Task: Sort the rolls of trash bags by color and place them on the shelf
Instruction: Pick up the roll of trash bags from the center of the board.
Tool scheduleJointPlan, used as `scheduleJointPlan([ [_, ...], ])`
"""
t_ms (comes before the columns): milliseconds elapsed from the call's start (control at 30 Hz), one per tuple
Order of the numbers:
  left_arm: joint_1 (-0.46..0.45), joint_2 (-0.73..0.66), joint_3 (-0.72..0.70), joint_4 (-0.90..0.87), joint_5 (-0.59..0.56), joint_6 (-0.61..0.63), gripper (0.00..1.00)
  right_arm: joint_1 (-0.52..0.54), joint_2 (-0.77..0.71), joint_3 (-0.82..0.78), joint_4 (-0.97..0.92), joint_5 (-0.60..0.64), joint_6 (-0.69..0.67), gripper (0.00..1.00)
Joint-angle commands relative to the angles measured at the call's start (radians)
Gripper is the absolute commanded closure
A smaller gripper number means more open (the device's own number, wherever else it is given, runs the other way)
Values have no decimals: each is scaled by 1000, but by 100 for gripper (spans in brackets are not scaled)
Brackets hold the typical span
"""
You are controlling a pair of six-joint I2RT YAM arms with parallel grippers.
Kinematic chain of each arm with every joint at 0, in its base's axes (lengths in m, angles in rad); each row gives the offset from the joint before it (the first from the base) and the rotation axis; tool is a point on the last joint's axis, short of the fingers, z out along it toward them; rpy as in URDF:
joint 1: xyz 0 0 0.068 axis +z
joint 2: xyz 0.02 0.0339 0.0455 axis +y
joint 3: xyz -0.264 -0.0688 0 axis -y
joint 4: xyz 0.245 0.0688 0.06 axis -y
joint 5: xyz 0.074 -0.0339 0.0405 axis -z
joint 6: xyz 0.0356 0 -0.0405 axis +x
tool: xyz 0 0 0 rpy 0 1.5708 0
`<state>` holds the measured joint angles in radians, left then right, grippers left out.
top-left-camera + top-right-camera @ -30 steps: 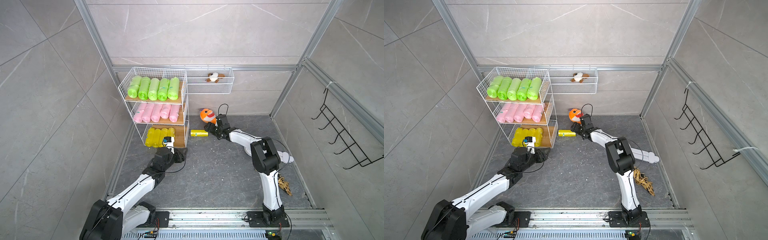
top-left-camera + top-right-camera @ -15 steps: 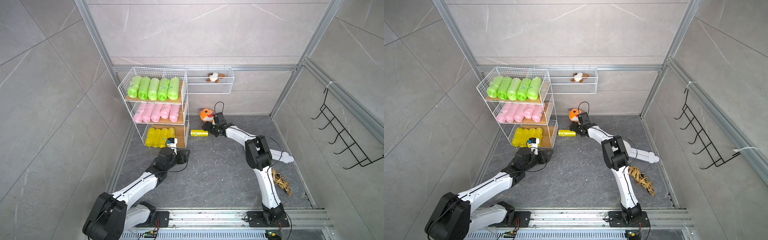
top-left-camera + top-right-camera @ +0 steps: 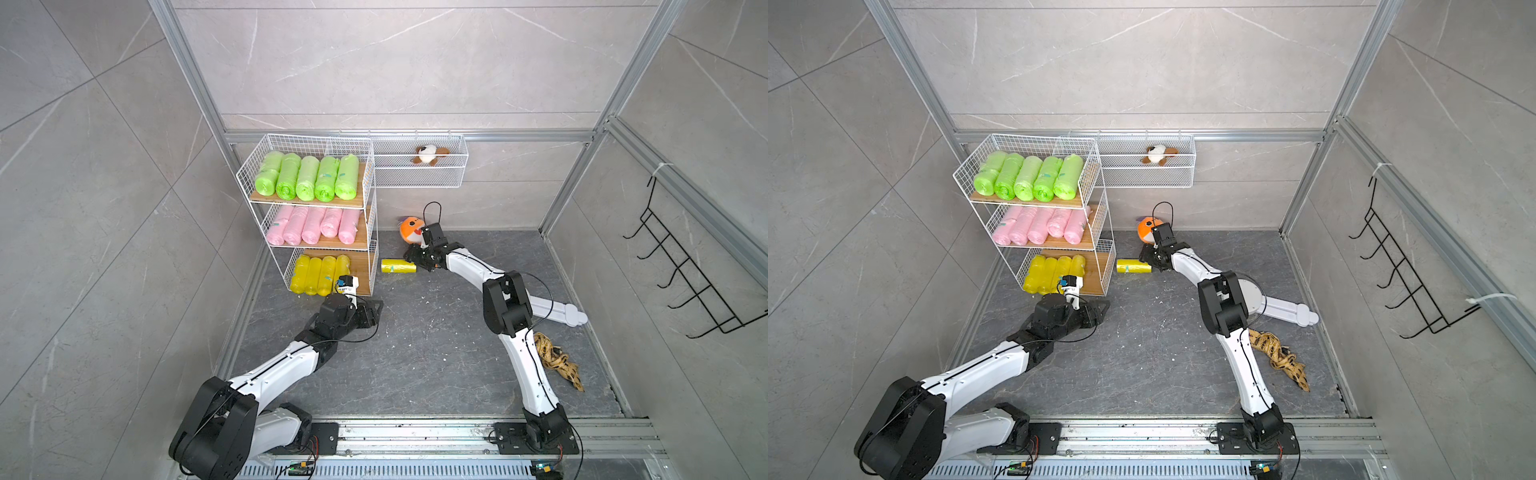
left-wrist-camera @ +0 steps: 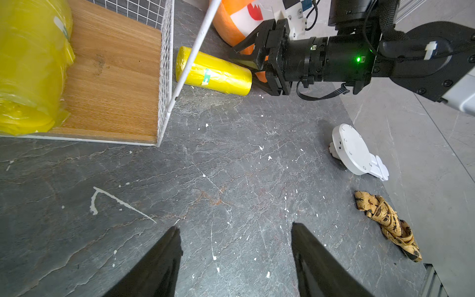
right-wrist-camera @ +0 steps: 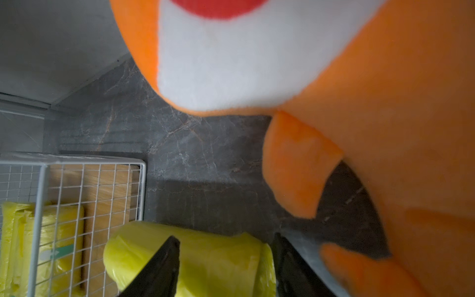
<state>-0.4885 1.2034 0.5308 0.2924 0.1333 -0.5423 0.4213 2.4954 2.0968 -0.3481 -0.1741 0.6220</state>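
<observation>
The shelf (image 3: 362, 268) stands in the back left corner of the floor (image 3: 415, 353); it has three tiers, each carrying rolls laid side by side. Top tier: five green rolls (image 3: 307, 176); middle tier: five pink rolls (image 3: 313, 224); bottom tier: four yellow rolls (image 3: 320, 274), packed toward the left, with bare board at the right end.

The loose yellow roll (image 3: 398, 266) lies flat on the floor just beside the right side of the bottom tier, outside the wire; one end faces the shelf, the other faces the right gripper (image 3: 412, 259).

The right gripper is low over the floor at the end of the loose yellow roll farthest from the shelf; its jaws are partly apart; in the right wrist view the fingers (image 5: 164, 267) stand one to each side of that end; whether they press on the roll cannot be told. The orange plush toy (image 3: 409, 230) sits just behind this gripper, near the back wall.

The left gripper (image 4: 235, 226) hovers over bare floor just in front of the right corner of the bottom tier; its jaws are wide apart; nothing is between them.
</observation>
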Motion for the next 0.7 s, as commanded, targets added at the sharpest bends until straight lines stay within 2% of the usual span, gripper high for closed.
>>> scheduleJointPlan([
  [0, -2, -21, 10, 31, -14, 10, 29, 4, -1, 16, -28, -9, -42, 47],
  [167, -2, -22, 8, 31, -15, 10, 29, 2, -62, -67, -1, -25, -84, 56],
  [300, -2, -22, 7, 28, -15, 12, 29, -1, -130, -160, 35, -61, -131, 59],
  [500, -3, -42, 5, 12, -18, 16, 29, -16, -237, -284, 19, -115, -222, 59],
  [667, -4, -59, 1, 5, -21, 16, 29, -22, -386, -486, 49, -129, -294, 55],
])
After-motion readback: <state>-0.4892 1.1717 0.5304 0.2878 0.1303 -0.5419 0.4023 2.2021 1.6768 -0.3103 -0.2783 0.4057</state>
